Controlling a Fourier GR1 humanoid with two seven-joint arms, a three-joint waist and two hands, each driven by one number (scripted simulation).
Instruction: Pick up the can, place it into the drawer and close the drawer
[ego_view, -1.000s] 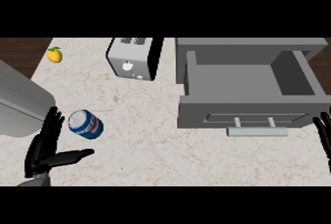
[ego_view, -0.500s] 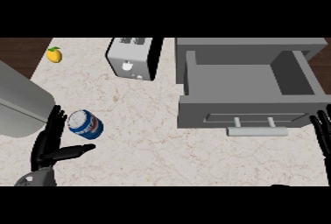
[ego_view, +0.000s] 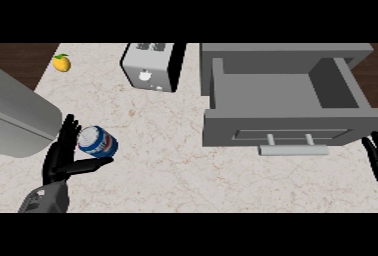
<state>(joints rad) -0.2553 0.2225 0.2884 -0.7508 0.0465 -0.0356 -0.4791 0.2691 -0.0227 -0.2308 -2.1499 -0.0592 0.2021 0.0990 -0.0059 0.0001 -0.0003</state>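
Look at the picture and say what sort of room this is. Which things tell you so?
Most likely a kitchen. A toaster stands on a pale, marble-like counter, a lemon lies near its far corner, and an open drawer with a bar handle sits at the right.

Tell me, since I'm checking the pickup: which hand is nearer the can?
The left hand. It is right beside the can, fingers straight along its left side and thumb beneath. The right hand rests at the view's right edge, past the open drawer.
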